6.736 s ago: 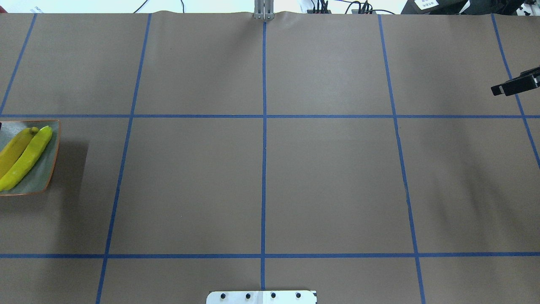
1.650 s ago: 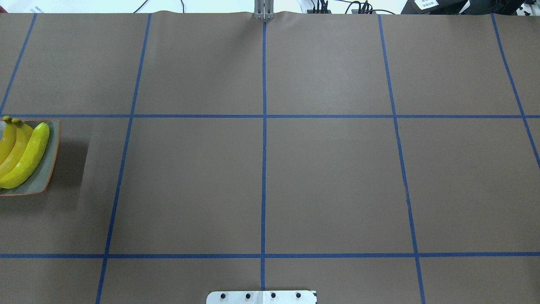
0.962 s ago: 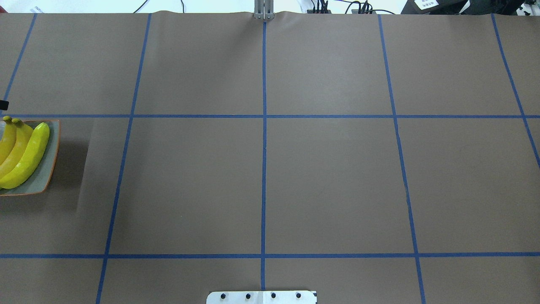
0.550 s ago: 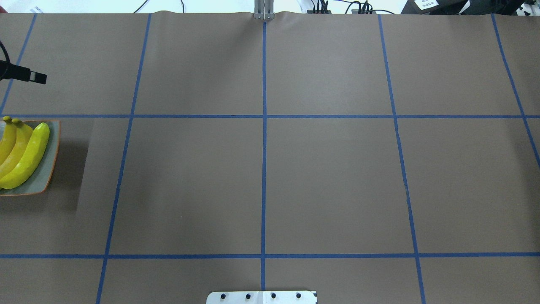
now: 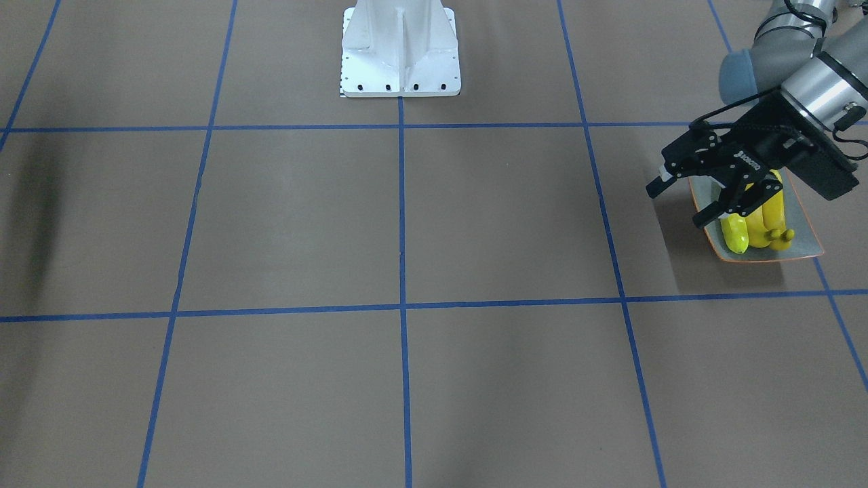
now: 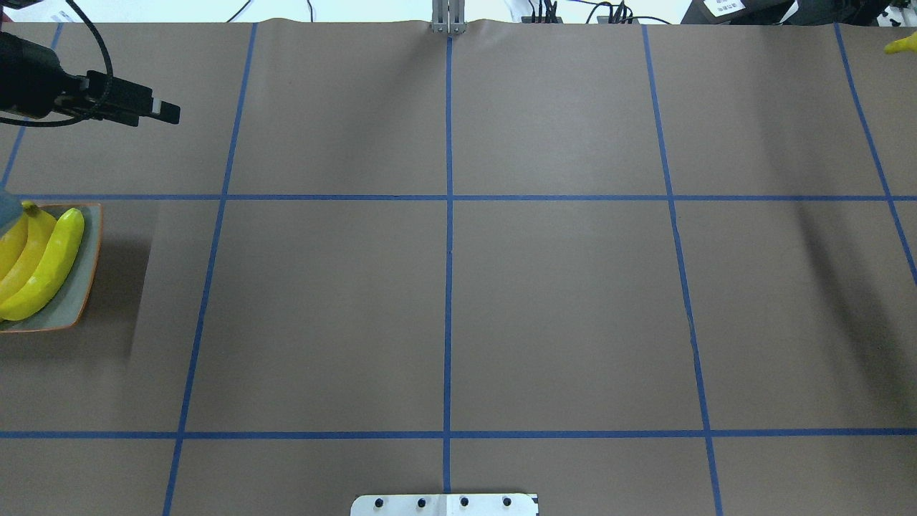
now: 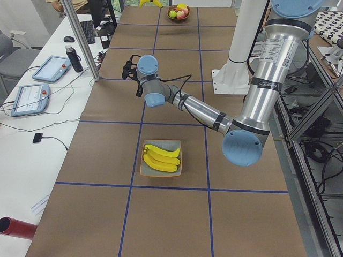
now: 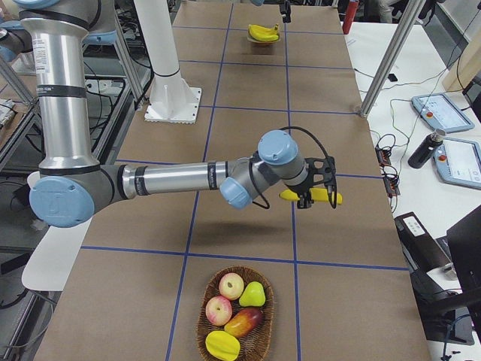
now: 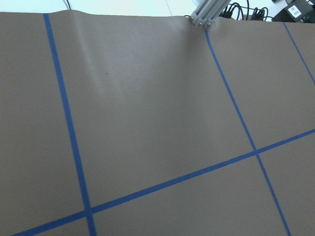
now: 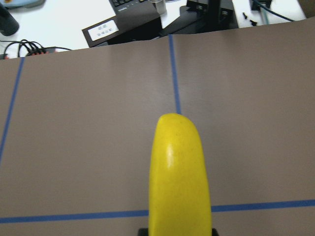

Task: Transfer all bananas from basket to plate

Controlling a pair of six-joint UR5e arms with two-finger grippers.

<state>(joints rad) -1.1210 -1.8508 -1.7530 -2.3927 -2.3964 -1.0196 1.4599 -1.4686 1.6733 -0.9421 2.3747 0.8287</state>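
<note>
**Three bananas plated, a fourth in the air**

The three bananas (image 7: 161, 159) lie side by side on the plate (image 6: 80, 283) at the left end of the table (image 6: 559, 308). The fourth banana (image 10: 179, 177) hangs level above the table near its right end, beyond the wicker basket (image 8: 201, 325) that holds apples (image 8: 231, 286).

From overhead the frame's edge cuts the plate, and only that banana's tip pokes in at the top right. From the front, the left gripper (image 5: 677, 205) covers part of the plate.

The left arm (image 7: 198, 107) reaches out low and long, its wrist past the plate toward the operators' side. Its gripper is well off the table — jaws spread wide, holding nothing.

The right arm (image 8: 173, 179) stretches nearly level, and the right gripper (image 8: 314, 200) is closed on the fourth banana — its fingers barely show at the bottom edge of the wrist view.
</note>
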